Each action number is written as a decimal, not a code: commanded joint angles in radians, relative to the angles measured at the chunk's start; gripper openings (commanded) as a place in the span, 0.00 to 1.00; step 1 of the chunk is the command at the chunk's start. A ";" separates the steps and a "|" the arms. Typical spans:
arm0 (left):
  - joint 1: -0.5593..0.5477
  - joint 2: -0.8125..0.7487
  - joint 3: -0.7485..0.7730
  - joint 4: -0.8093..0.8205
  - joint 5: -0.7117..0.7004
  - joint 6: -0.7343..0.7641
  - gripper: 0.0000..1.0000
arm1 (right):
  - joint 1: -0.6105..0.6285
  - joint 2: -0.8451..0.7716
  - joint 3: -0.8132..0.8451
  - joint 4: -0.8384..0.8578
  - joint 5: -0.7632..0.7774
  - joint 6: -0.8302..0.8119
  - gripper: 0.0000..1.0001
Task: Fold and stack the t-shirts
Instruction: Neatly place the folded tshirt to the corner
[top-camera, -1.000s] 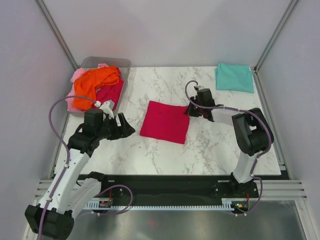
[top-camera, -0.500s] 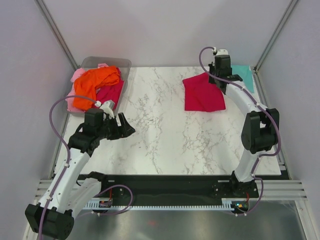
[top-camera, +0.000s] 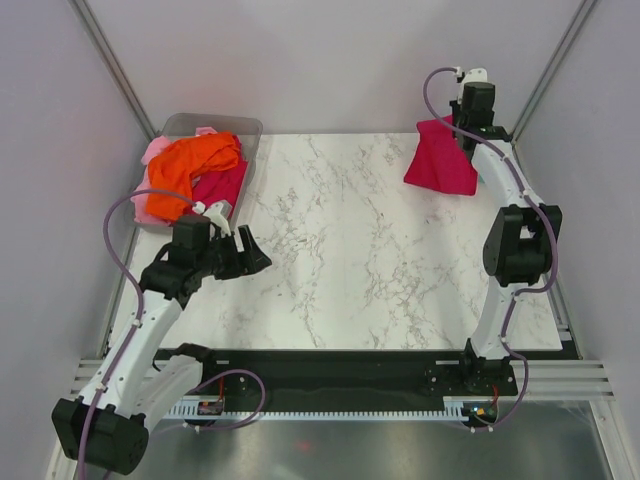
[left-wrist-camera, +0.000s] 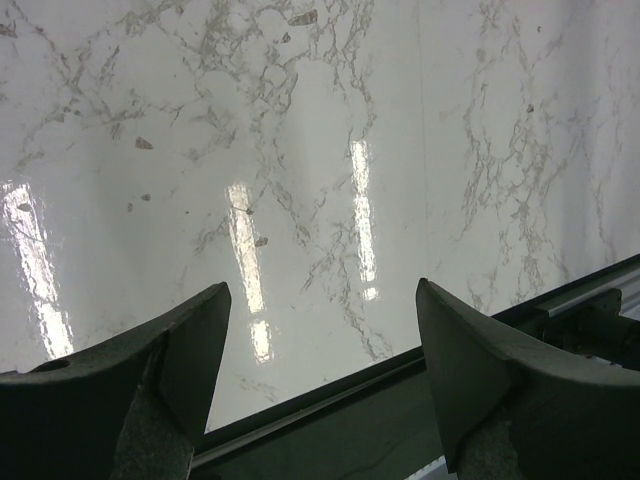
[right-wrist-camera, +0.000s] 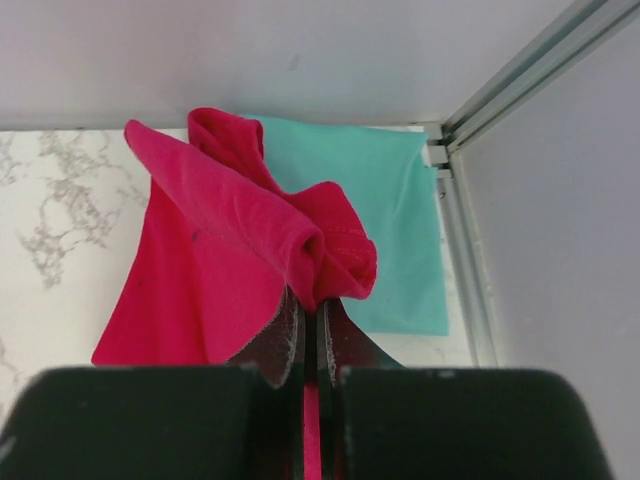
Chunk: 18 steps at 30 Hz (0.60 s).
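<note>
My right gripper (top-camera: 466, 132) is shut on the folded crimson-magenta t-shirt (top-camera: 440, 162) and holds it in the air at the table's far right corner. In the right wrist view the jaws (right-wrist-camera: 314, 305) pinch a bunched edge of the crimson shirt (right-wrist-camera: 215, 270), which hangs above the folded teal t-shirt (right-wrist-camera: 395, 235). In the top view the teal shirt is hidden behind the crimson one. The orange t-shirt (top-camera: 190, 165) and the pale pink t-shirt (top-camera: 155, 152) lie in the bin at far left. My left gripper (top-camera: 252, 255) is open and empty over bare table, also in its wrist view (left-wrist-camera: 320, 330).
A clear plastic bin (top-camera: 215, 125) at the far left holds the orange and pink shirts plus another crimson cloth (top-camera: 222, 188). Metal frame posts (top-camera: 540, 80) and grey walls close in the far corners. The table's near edge (left-wrist-camera: 400, 365) runs well clear of my left gripper.
My right gripper has carried the crimson shirt from the table's middle up and back to the far right corner, over the teal shirt. The left arm has barely moved.
</note>
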 joint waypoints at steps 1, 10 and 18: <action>0.002 0.011 -0.006 0.036 0.016 0.035 0.82 | -0.026 0.004 0.074 0.066 -0.021 -0.070 0.00; 0.002 0.031 -0.006 0.039 0.016 0.036 0.82 | -0.081 0.007 0.139 0.129 -0.133 -0.101 0.00; 0.002 0.038 -0.006 0.039 0.018 0.036 0.82 | -0.090 0.000 0.176 0.140 -0.170 -0.113 0.00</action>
